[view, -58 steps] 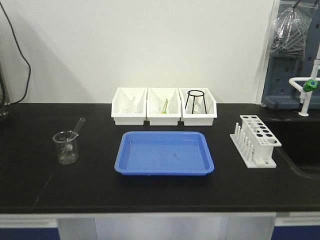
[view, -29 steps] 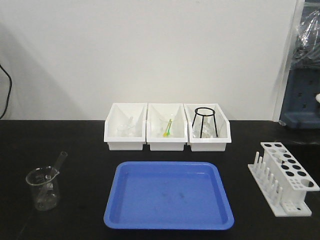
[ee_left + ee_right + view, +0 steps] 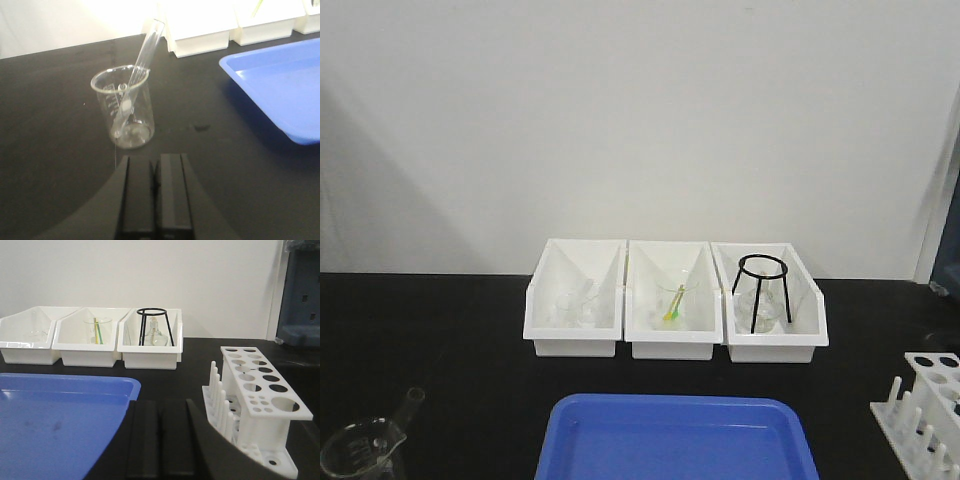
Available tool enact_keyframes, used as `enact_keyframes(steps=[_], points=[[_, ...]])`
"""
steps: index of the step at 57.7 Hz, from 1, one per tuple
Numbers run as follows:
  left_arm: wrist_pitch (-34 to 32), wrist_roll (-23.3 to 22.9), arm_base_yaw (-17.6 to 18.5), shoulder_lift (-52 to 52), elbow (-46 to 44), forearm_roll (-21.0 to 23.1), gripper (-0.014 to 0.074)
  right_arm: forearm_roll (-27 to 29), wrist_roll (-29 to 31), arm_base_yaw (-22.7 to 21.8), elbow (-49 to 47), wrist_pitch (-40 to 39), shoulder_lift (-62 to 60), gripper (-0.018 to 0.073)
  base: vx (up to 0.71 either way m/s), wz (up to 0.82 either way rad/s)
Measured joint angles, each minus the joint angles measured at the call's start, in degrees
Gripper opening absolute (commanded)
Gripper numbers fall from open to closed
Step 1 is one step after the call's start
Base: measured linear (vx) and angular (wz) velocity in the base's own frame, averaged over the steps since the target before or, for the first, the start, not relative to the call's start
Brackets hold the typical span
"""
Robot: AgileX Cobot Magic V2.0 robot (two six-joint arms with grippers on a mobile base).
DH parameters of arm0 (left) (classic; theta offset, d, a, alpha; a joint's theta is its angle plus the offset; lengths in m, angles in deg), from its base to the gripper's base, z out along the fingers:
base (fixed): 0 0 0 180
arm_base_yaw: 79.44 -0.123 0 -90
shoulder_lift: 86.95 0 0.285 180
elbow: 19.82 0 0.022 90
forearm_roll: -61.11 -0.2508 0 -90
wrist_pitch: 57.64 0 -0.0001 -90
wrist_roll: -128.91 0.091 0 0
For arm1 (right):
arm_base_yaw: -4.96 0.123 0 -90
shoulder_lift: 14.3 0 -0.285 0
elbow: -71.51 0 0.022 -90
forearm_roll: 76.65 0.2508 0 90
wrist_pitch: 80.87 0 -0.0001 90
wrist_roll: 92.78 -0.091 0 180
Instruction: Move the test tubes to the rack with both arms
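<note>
1. rack (image 3: 260, 425): stands just right of the blue tray (image 3: 55, 415). over the last second the front view has closed in on the bench, so the rack (image 3: 925, 415) has slid to the bottom right corner and is cut by the frame. relative to the tray it has not shifted. the holes that show look empty.
2. left gripper (image 3: 155, 165): fingers pressed together, nothing between them, low over the bench left of the tray and pointing at the beaker but apart from it. right gripper (image 3: 159, 407): also closed and empty, between the tray and the rack.
3. beaker (image 3: 125, 110): left of the tray, well apart. in the front view it has dropped to the bottom left corner, only its rim showing.
4. test tube (image 3: 142, 65): one seen, leaning in the beaker, open rim tilted toward the tray side. my read: the view change looks like the base rolling in, so this is the approach step and no tube has been transferred yet; the left gripper has to open before any pick.
5. writing: printed marks on the beaker, too blurred to read. no brand or label readable on the white bins (image 3: 675, 300) behind the tray or elsewhere.
</note>
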Motion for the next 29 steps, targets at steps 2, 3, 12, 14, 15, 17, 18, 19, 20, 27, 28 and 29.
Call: enact_keyframes(steps=[2, 3, 12, 14, 15, 17, 18, 19, 20, 27, 28, 29], points=[[0.00, 0.00, 0.00, 0.00, 0.00, 0.00, -0.0020, 0.00, 0.00, 0.00, 0.00, 0.00, 0.00, -0.0007, 0.23, -0.02], [0.00, 0.00, 0.00, 0.00, 0.00, 0.00, -0.0020, 0.00, 0.00, 0.00, 0.00, 0.00, 0.00, -0.0007, 0.20, -0.06], [0.00, 0.00, 0.00, 0.00, 0.00, 0.00, -0.0020, 0.00, 0.00, 0.00, 0.00, 0.00, 0.00, -0.0007, 0.14, -0.07], [0.00, 0.00, 0.00, 0.00, 0.00, 0.00, -0.0020, 0.00, 0.00, 0.00, 0.00, 0.00, 0.00, -0.0007, 0.09, -0.07], [0.00, 0.00, 0.00, 0.00, 0.00, 0.00, -0.0020, 0.00, 0.00, 0.00, 0.00, 0.00, 0.00, -0.0007, 0.08, -0.04], [0.00, 0.00, 0.00, 0.00, 0.00, 0.00, -0.0020, 0.00, 0.00, 0.00, 0.00, 0.00, 0.00, -0.0007, 0.07, -0.04], [0.00, 0.00, 0.00, 0.00, 0.00, 0.00, -0.0020, 0.00, 0.00, 0.00, 0.00, 0.00, 0.00, -0.0007, 0.05, -0.02], [0.00, 0.00, 0.00, 0.00, 0.00, 0.00, -0.0020, 0.00, 0.00, 0.00, 0.00, 0.00, 0.00, -0.0007, 0.05, -0.02], [0.00, 0.00, 0.00, 0.00, 0.00, 0.00, -0.0020, 0.00, 0.00, 0.00, 0.00, 0.00, 0.00, -0.0007, 0.05, -0.02], [0.00, 0.03, 0.00, 0.00, 0.00, 0.00, -0.0020, 0.00, 0.00, 0.00, 0.00, 0.00, 0.00, -0.0007, 0.02, -0.01], [0.00, 0.03, 0.00, 0.00, 0.00, 0.00, -0.0020, 0.00, 0.00, 0.00, 0.00, 0.00, 0.00, -0.0007, 0.01, -0.01], [0.00, 0.03, 0.00, 0.00, 0.00, 0.00, -0.0020, 0.00, 0.00, 0.00, 0.00, 0.00, 0.00, -0.0007, 0.01, 0.00]])
